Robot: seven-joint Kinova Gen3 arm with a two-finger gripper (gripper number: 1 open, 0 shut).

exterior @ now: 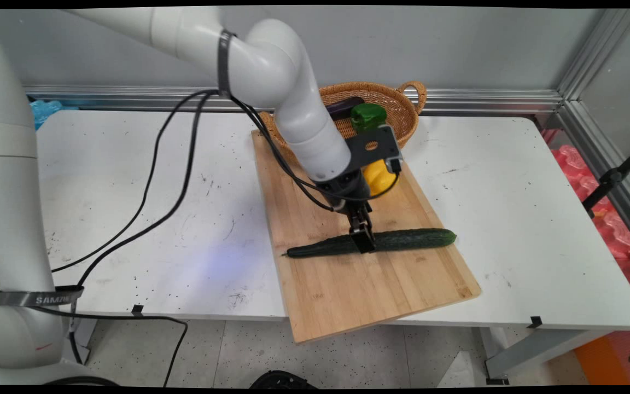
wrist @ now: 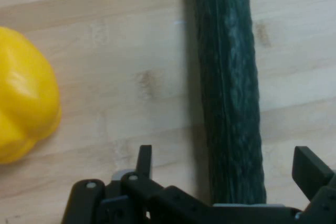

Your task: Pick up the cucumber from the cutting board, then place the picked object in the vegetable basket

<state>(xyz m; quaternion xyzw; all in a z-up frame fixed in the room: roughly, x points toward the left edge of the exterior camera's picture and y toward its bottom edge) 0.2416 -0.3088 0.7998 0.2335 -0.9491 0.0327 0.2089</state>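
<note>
Cucumber (wrist: 231,93) lying on cutting board (exterior: 348,284), fingers (wrist: 310,163) spread wide astride it, not gripping

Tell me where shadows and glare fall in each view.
Hand view: the cucumber casts a soft shadow on the board along its left side; the pepper carries a pale sheen. Main view: a thin shadow runs along the cucumber's near edge.

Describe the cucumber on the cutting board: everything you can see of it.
The cucumber is long, dark green and whole, its skin finely ridged with pale streaks. It lies flat across the wooden cutting board, running left to right in the main view, with its thinner tip toward the left. The gripper is down over its middle, jaws open with one finger on each side; contact cannot be told. A yellow pepper sits apart from it on the board.
</note>
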